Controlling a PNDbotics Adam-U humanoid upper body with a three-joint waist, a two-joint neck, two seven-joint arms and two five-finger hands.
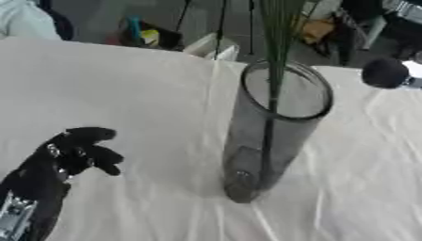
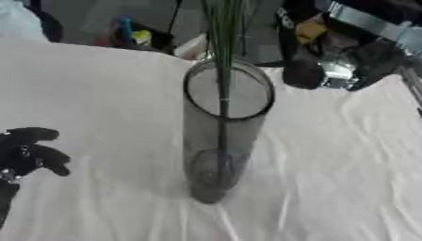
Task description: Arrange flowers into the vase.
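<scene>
The left hand (image 1: 81, 151) is at the lower left, well apart from the vase (image 1: 272, 132) and on its left side, held over the cloth (image 1: 140, 94) with fingers curled inward and nothing in them. The right hand (image 2: 362, 63) shows best in the right eye view, beyond the vase and to its upper right at the far edge of the cloth; it is dark and partly merged with the clutter behind, so whether its fingers are curled or hold anything cannot be told. The vase is a tall grey glass cylinder standing upright near the middle of the cloth, its open mouth toward the camera. A bundle of thin green stems (image 1: 279, 42) is already in it, rising straight through the mouth and running out of the top of both views; their long axis is vertical, in line with the vase. No loose flower is visible anywhere on the cloth around the vase. Judged from position alone, the right hand is nearer the mouth and the stems, and the left hand nearer the base. The tops of the stems are cut off, so blooms cannot be confirmed; the lower stem ends are dim through the glass.
</scene>
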